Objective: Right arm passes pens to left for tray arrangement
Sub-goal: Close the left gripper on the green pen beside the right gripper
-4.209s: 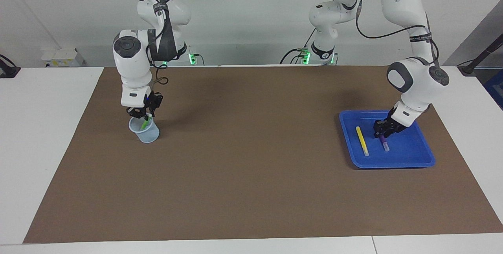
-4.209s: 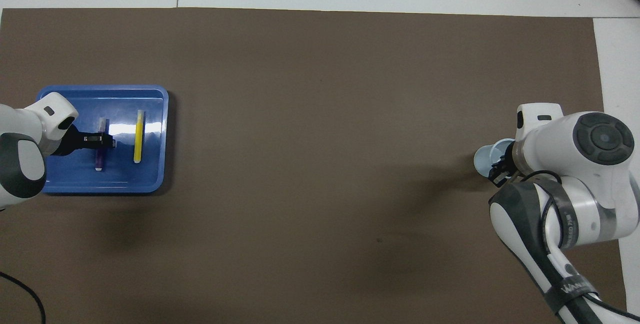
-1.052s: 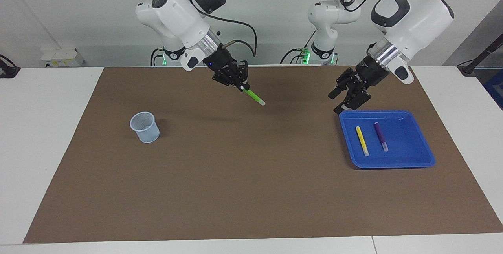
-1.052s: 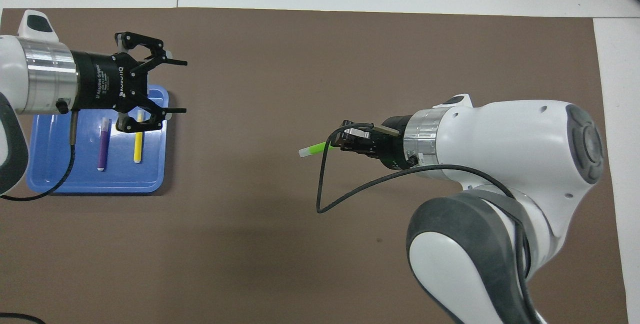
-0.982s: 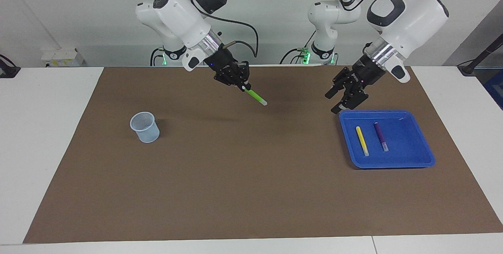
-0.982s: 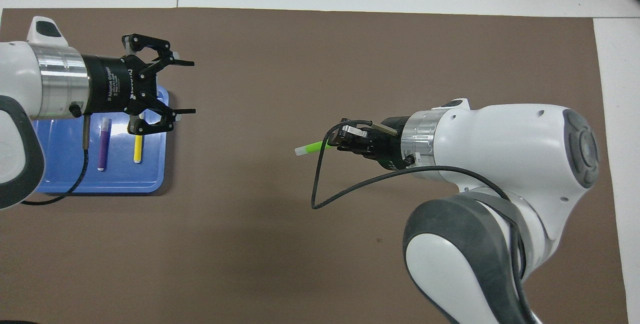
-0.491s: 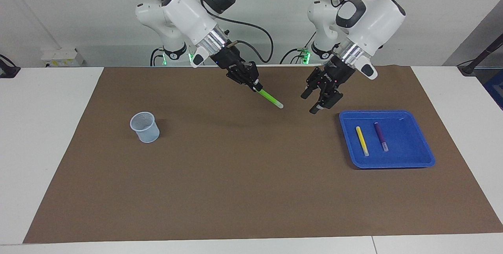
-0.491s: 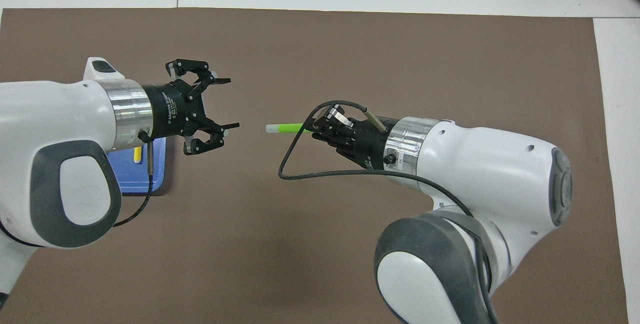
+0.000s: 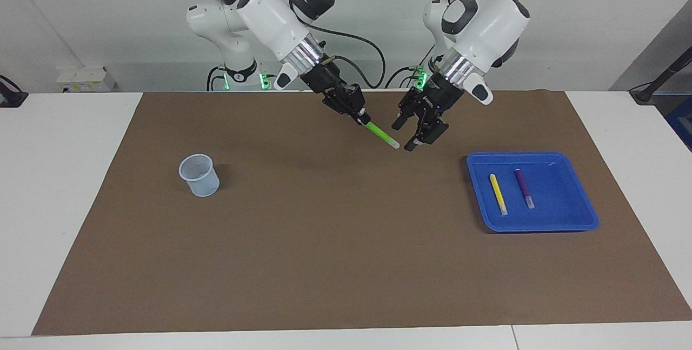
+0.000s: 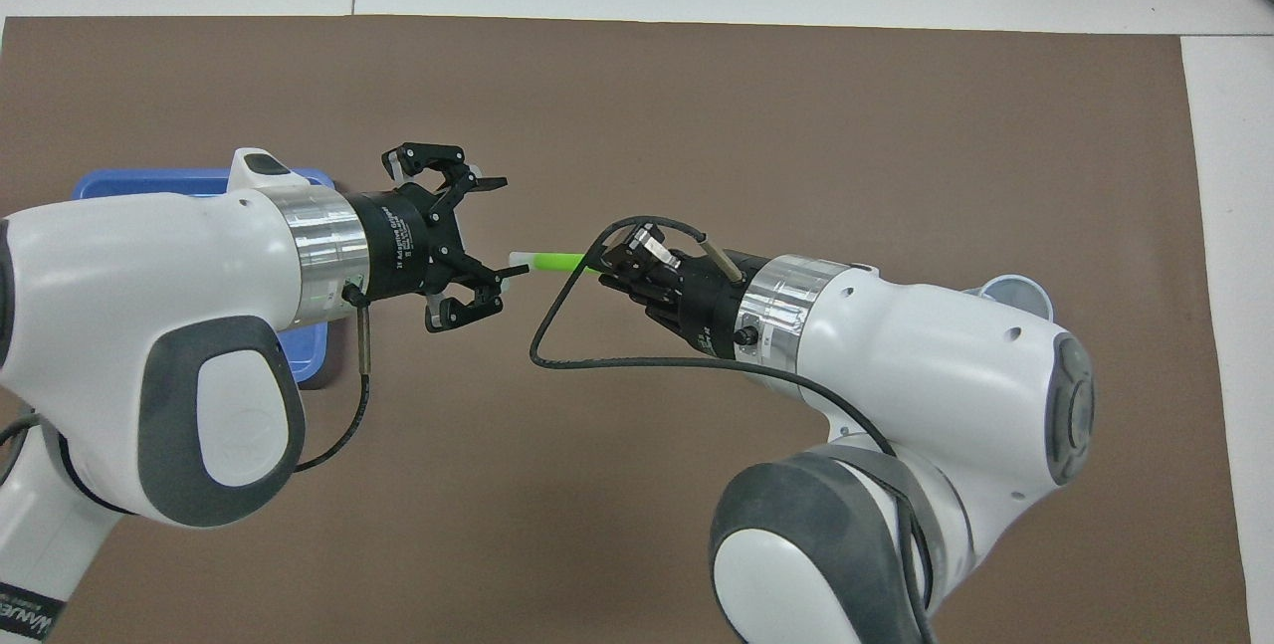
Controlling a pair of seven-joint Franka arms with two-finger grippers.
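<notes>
My right gripper is shut on the green pen and holds it in the air over the middle of the mat, whitish cap pointing at the left gripper. My left gripper is open, raised over the mat, with the pen's cap tip right at its fingers; I cannot tell whether they touch. The blue tray lies toward the left arm's end, with the yellow pen and the purple pen lying side by side in it. In the overhead view the left arm hides both.
A small pale blue mesh cup stands on the brown mat toward the right arm's end, with no pen showing in it. White table borders the mat on all sides but the arms' side.
Both grippers have moved toward each other over the middle of the mat. The gap between the green pen's cap and the open left gripper has closed.
</notes>
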